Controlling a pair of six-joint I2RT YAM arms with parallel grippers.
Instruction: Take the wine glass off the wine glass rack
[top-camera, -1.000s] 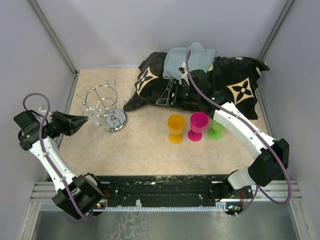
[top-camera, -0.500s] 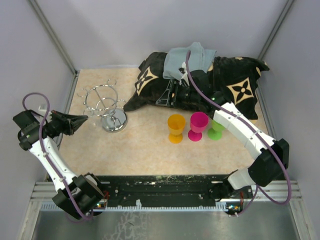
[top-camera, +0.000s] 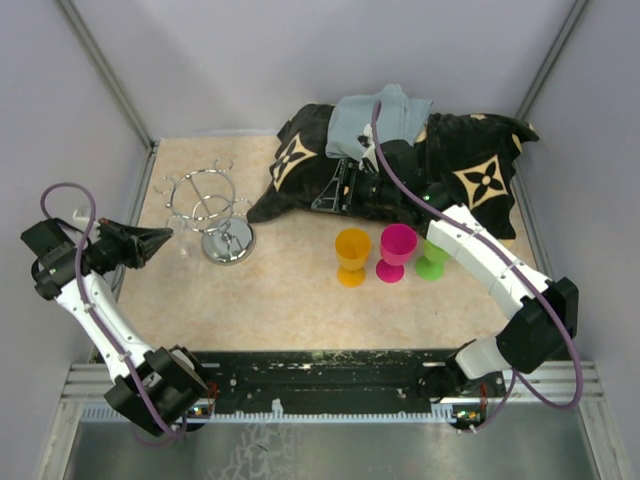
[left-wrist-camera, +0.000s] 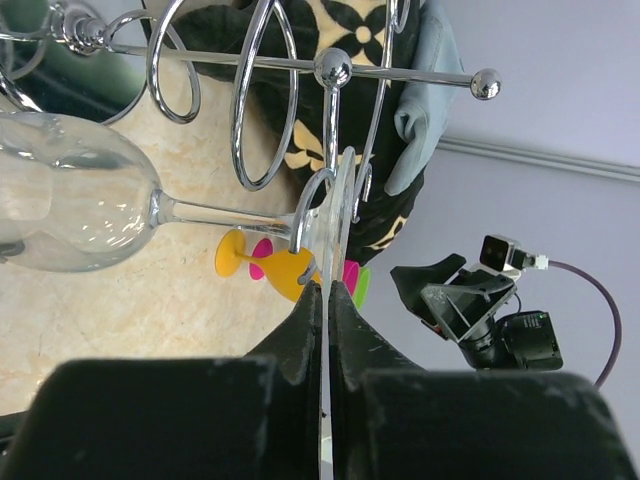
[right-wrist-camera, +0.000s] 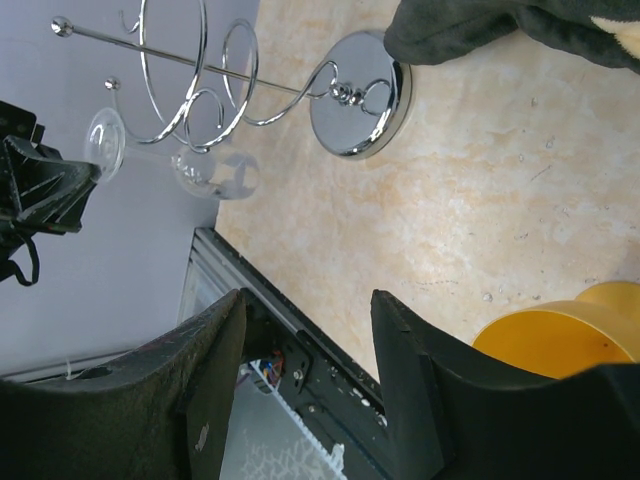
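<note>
Two fingers of my left gripper (top-camera: 165, 238) are clenched on the thin round foot of the wine glass (left-wrist-camera: 70, 205), seen edge-on between them in my left wrist view. The glass hangs upside down in the air at the left of the table (top-camera: 300, 300), bowl pointing down, stem upright. It sits just beside the curled loops of the wine glass rack (top-camera: 230, 240); whether the stem is free of the wire I cannot tell.

My right gripper (right-wrist-camera: 308, 300) hangs released, fingers spread with nothing between them, over the black fabric (top-camera: 460, 150) at the far side. That fabric carries tan four-pointed flower motifs; any letters on it are too small to read. A grey cloth (top-camera: 385, 115) lies on top. An orange cup (top-camera: 352, 255), a pink cup (top-camera: 397, 250) and a green cup (top-camera: 432, 258) stand in a row right of centre.
</note>
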